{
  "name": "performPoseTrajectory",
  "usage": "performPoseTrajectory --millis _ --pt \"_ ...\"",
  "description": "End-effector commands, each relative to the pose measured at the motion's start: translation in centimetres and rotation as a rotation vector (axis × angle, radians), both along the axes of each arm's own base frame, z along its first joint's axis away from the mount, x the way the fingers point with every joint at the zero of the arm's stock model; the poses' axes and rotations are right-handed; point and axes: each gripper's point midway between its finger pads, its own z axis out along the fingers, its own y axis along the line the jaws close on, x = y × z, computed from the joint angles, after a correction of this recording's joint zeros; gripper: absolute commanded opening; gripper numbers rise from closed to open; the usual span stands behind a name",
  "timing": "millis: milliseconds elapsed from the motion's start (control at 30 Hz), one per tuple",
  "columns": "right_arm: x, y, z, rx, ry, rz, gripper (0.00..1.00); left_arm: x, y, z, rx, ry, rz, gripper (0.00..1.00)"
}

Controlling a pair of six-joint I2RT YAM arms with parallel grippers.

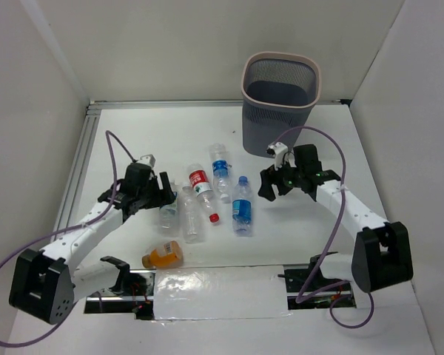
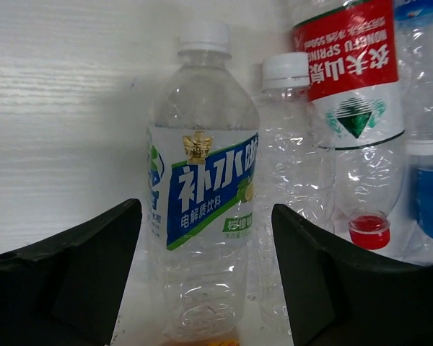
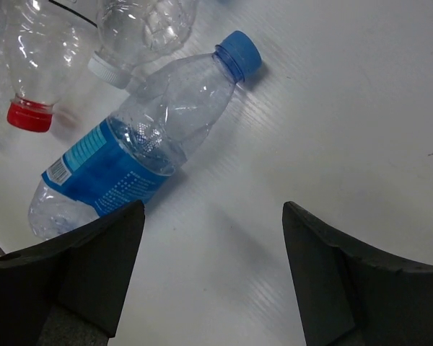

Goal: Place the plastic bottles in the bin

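Note:
Six bottles lie on the white table. My left gripper (image 1: 163, 195) (image 2: 206, 216) is open, its fingers either side of a clear bottle with a blue-and-white label and white cap (image 2: 202, 194) (image 1: 168, 212), not closed on it. Beside it lie an unlabelled clear bottle (image 1: 191, 218) (image 2: 292, 151), a red-label bottle (image 1: 201, 187) (image 2: 353, 79), a blue-label bottle (image 1: 221, 171) and a blue-capped bottle (image 1: 241, 207) (image 3: 130, 158). A stubby orange bottle (image 1: 163, 255) lies nearer. My right gripper (image 1: 270, 185) (image 3: 213, 216) is open and empty, just right of the blue-capped bottle. The grey mesh bin (image 1: 281, 103) stands at the back.
White walls close in the table on the left, back and right. A metal rail (image 1: 78, 163) runs along the left edge. A transparent sheet (image 1: 214, 290) lies between the arm bases at the near edge.

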Motion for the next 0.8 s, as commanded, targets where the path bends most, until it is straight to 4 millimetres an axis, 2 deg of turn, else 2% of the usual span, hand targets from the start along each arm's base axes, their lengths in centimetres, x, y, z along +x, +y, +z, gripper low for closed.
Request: performPoseTrajectory --millis 0,33,133,167,233,267,300,333,467,567,633,667,700,733,767 --pt "3.2 1.6 2.6 0.027 -0.096 -0.051 0.84 0.5 -0.7 -0.5 0.037 0.007 0.041 0.85" --pt "3.2 1.7 2.1 0.013 -0.084 -0.066 0.84 0.4 -0.7 -0.9 0.046 0.021 0.05 0.85" --pt "3.4 2.7 2.4 0.013 -0.094 -0.073 0.84 0.0 -0.8 -3.6 0.109 0.098 0.063 0.82" --pt "3.4 2.8 2.4 0.019 -0.088 -0.079 0.85 0.3 -0.7 -3.3 0.115 0.085 0.072 0.82" --pt "3.5 2.9 2.5 0.044 -0.073 -0.104 0.86 -0.1 -1.0 -4.5 0.139 0.118 0.062 0.76" --pt "3.6 3.0 2.7 0.053 -0.077 -0.11 0.9 0.0 -0.8 -4.7 0.153 0.122 0.07 0.72" --pt "3.6 3.1 2.7 0.068 -0.061 -0.127 0.97 -0.1 -0.7 -5.0 0.159 0.133 0.07 0.63" --pt "3.6 3.1 2.7 0.068 -0.06 -0.127 0.97 -0.1 -0.7 -5.0 0.159 0.133 0.07 0.62" --pt "3.2 3.5 2.6 0.076 -0.065 -0.092 1.0 0.6 -0.7 -4.1 0.164 0.11 0.082 0.44" --pt "2.6 4.0 2.4 0.092 -0.054 -0.049 1.0 1.7 -0.6 -1.2 0.168 0.043 0.083 0.37" --pt "1.8 4.5 2.1 0.111 -0.03 -0.007 1.0 2.5 -0.7 1.6 0.157 -0.026 0.082 0.3" --pt "1.5 4.9 1.8 0.109 -0.024 0.019 1.0 3.6 -1.2 4.2 0.144 -0.082 0.07 0.28" --pt "1.4 5.1 1.9 0.116 -0.021 0.027 1.0 4.0 -1.3 5.7 0.14 -0.112 0.062 0.26" --pt "1.2 5.0 1.7 0.113 -0.013 0.027 1.0 5.3 -1.8 8.7 0.126 -0.182 0.048 0.23" --pt "1.2 5.0 1.4 0.11 -0.004 0.027 0.98 5.7 -2.2 10.2 0.116 -0.206 0.033 0.22"
